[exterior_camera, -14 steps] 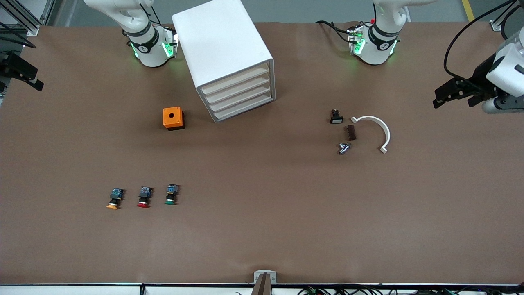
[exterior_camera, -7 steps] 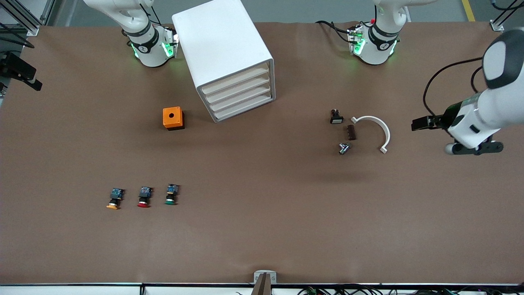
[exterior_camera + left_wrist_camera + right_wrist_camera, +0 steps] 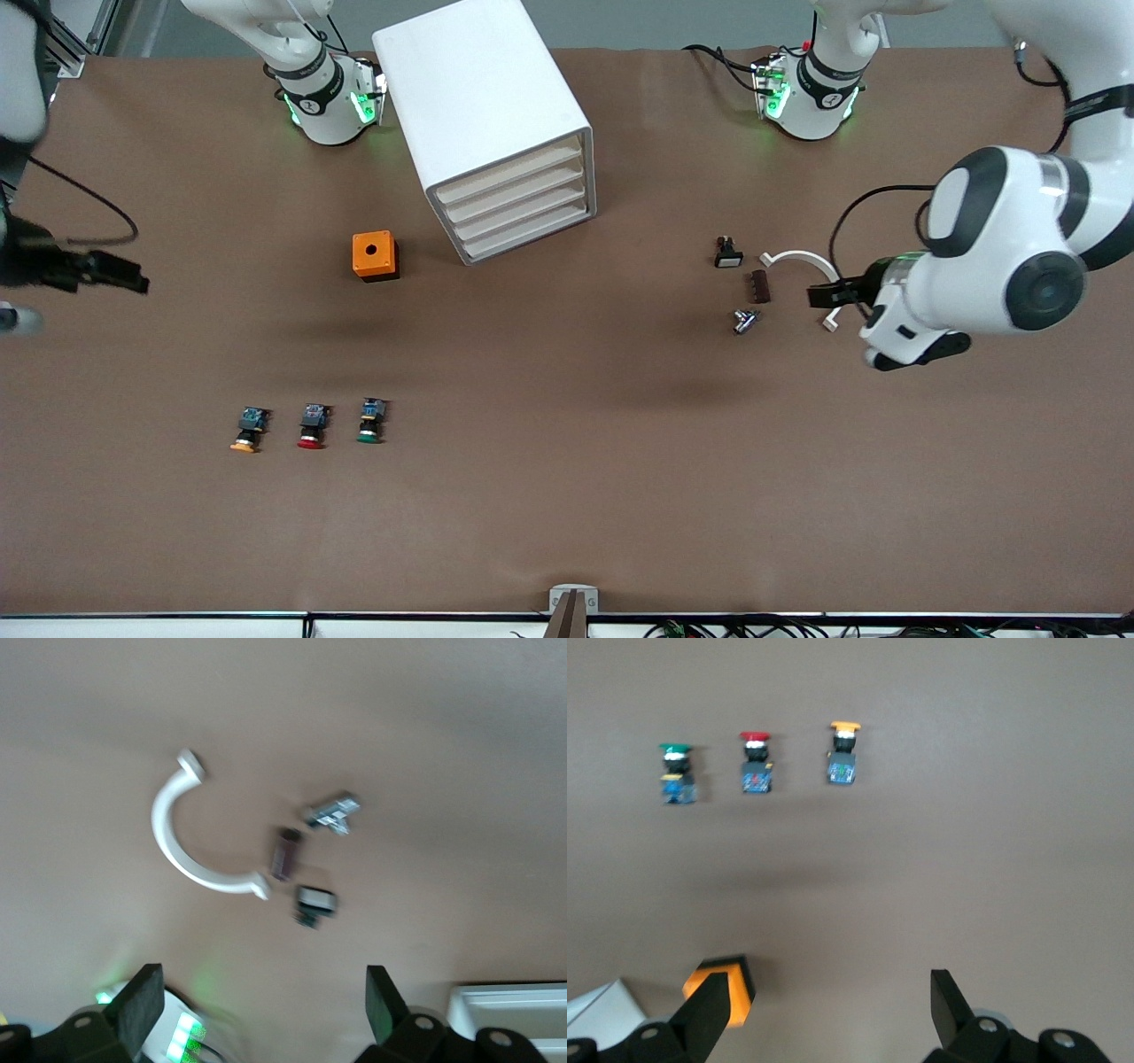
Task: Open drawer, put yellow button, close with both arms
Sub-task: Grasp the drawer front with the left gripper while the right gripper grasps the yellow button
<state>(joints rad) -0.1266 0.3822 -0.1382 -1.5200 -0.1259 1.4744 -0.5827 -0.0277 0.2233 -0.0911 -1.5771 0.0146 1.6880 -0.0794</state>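
Opening the closed top drawer (image 3: 509, 174) first suits the left gripper (image 3: 819, 296), fingers apart over the white clip (image 3: 819, 270), while the right gripper (image 3: 120, 273), likewise spread, is moving, well clear of the yellow button (image 3: 247, 430) on the bench (image 3: 567, 496).

A high front camera faces both bases; wrist cameras look down, sharing the table (image 3: 567, 514) with it.

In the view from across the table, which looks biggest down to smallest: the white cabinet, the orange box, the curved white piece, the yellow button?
1. White cabinet, by far.
2. Curved white piece, partly hidden by the left arm.
3. Orange box, close to the curved piece in spread, so that pair is unsure.
4. Yellow button, smallest.
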